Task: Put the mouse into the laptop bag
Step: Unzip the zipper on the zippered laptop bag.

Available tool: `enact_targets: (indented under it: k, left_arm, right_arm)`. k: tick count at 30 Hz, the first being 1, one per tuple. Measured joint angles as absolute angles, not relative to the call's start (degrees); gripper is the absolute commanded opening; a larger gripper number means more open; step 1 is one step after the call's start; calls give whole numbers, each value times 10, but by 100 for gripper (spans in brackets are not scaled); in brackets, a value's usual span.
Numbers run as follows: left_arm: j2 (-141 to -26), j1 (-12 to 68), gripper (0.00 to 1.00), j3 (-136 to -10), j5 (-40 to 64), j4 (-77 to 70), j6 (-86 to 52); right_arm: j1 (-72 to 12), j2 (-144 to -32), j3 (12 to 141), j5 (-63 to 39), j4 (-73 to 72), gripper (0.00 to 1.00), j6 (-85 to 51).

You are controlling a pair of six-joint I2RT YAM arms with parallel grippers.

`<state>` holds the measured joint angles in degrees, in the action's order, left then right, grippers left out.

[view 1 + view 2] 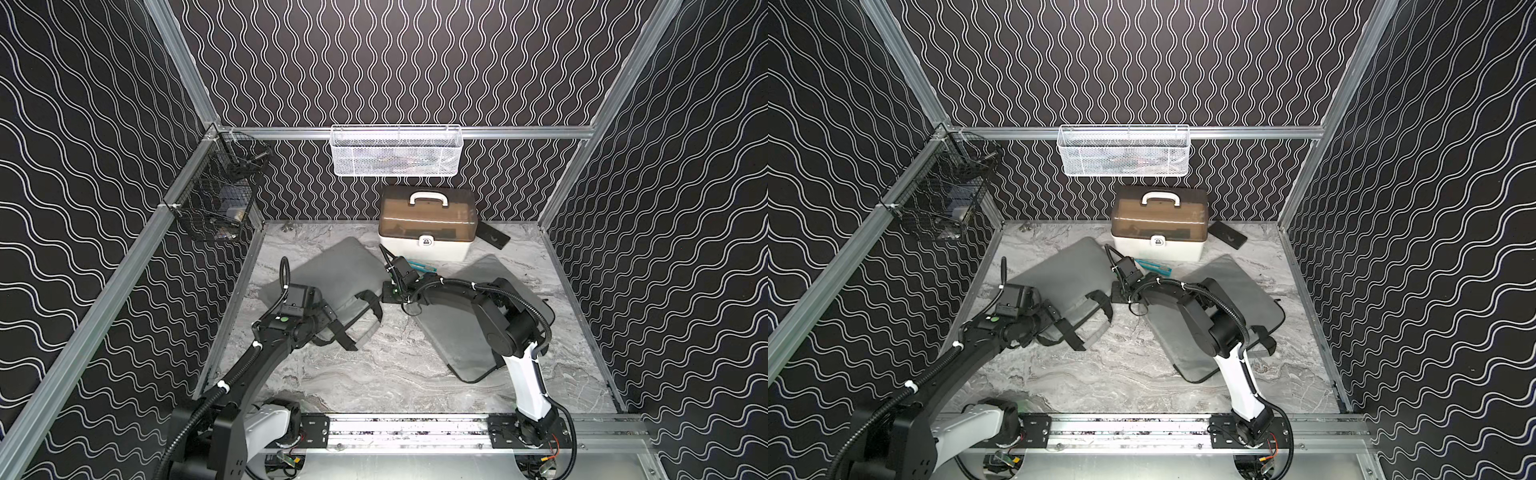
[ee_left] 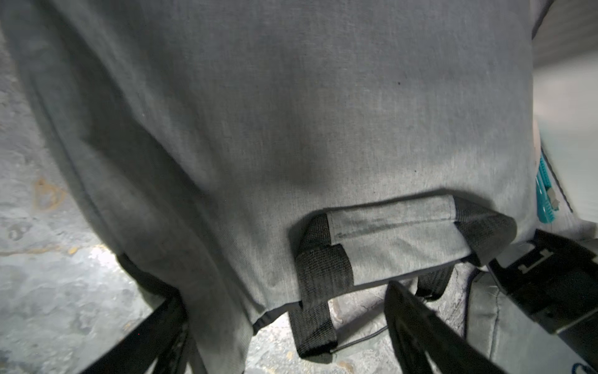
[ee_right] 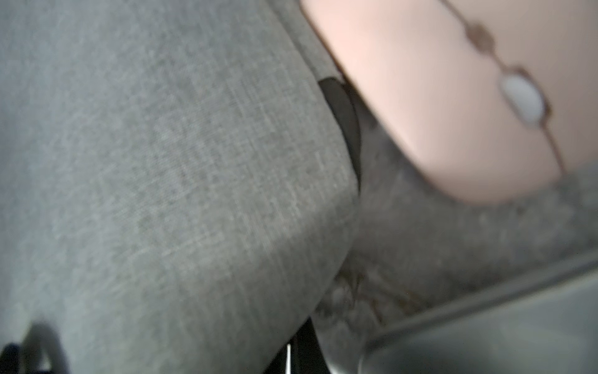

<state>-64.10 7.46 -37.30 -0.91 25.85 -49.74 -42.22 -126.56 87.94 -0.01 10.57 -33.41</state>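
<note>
Right wrist view: the pink mouse (image 3: pixel 437 107), blurred, sits close against the grey laptop bag (image 3: pixel 161 178), beside a dark slit along its edge; whether it is inside I cannot tell. In a top view the right gripper (image 1: pixel 389 293) is just in front of the storage box (image 1: pixel 426 226), jaws pressed together. The left gripper (image 2: pixel 283 293), farther from the box, hovers spread wide over the bag's handle (image 2: pixel 388 233).
</note>
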Motion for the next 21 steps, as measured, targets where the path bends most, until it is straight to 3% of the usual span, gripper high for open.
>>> enact_targets:
  k: [11,21]
  left_arm:
    - [-401,83,96,-387,-122,443,-545]
    - [-477,83,94,-478,-133,502,-522]
  right_arm:
    - [-419,-1265,895,-41,127,0,-273]
    - [-402,-1262,914,-51,146,0,-228]
